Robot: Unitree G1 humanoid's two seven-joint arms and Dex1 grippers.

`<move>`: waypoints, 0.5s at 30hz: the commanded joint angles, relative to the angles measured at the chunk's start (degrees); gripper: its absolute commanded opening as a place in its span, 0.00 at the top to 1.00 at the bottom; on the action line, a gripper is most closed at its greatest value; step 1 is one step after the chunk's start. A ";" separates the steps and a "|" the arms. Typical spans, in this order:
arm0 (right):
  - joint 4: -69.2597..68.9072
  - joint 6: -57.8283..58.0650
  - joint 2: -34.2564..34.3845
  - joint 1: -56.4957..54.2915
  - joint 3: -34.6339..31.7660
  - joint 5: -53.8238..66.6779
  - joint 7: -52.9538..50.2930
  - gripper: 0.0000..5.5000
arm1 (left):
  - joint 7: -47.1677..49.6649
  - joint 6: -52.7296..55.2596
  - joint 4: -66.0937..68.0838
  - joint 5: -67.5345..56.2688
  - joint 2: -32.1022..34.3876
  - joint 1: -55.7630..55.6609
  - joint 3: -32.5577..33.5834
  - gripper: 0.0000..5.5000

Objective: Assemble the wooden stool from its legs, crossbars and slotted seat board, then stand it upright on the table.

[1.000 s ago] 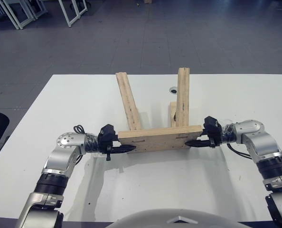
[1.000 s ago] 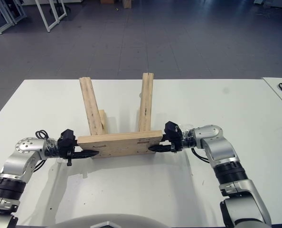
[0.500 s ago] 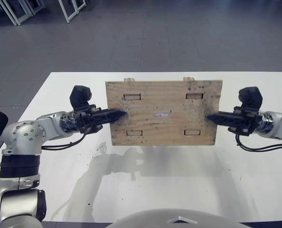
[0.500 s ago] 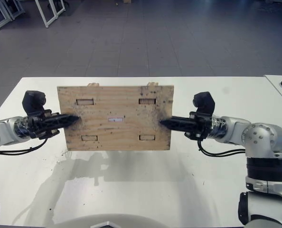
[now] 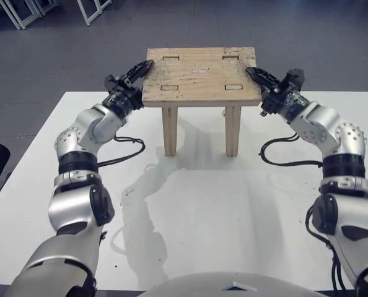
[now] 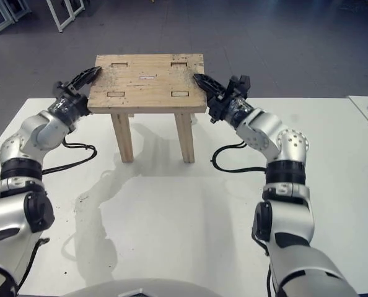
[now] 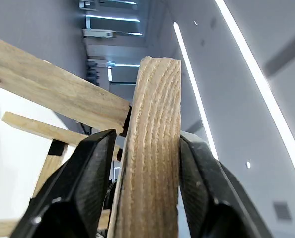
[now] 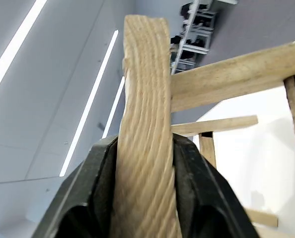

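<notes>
Holding the stool [image 5: 199,105] upright in the upper centre of the frame, 2 pincers clamp opposite ends of the slotted seat board [image 5: 199,75].

1. The left pincer [image 5: 145,67] grips the board's left edge. Its fingers [image 7: 83,183] are closed to the board's thickness, 1 on each face.
2. The right pincer [image 5: 251,72] grips the right edge in the same way, with its fingers [image 8: 95,198] pressed against both faces.
3. The board's long axis runs left to right across the frame, directly between the pincers. Each pincer enters along that axis from outside, so both arms are equally near.
4. The 2 near legs [image 5: 170,131] hang above the tabletop [image 5: 233,216].

Judgement: the task appears nearly complete. Release calls for setting the stool down first, then opening each pincer and withdrawing outward along the board's long axis, level with the seat, to avoid tipping the stool.
</notes>
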 commanded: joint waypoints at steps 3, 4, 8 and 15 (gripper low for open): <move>23.22 -0.14 2.47 -8.70 0.16 -18.75 13.41 0.48 | 9.14 2.33 14.59 9.29 -6.95 -8.01 5.74 0.44; 24.85 -0.75 2.27 -9.46 -1.25 -20.24 16.08 0.44 | 8.60 2.36 15.15 10.55 -6.66 -8.36 7.13 0.44; 27.18 -0.16 0.97 -10.82 -5.76 -24.98 23.79 0.38 | 4.36 4.57 15.08 15.05 -5.36 -8.68 10.86 0.44; 25.65 -3.39 -3.07 -11.38 -19.28 -25.49 25.06 0.38 | -4.03 1.98 13.60 20.46 -1.17 -10.87 18.84 0.44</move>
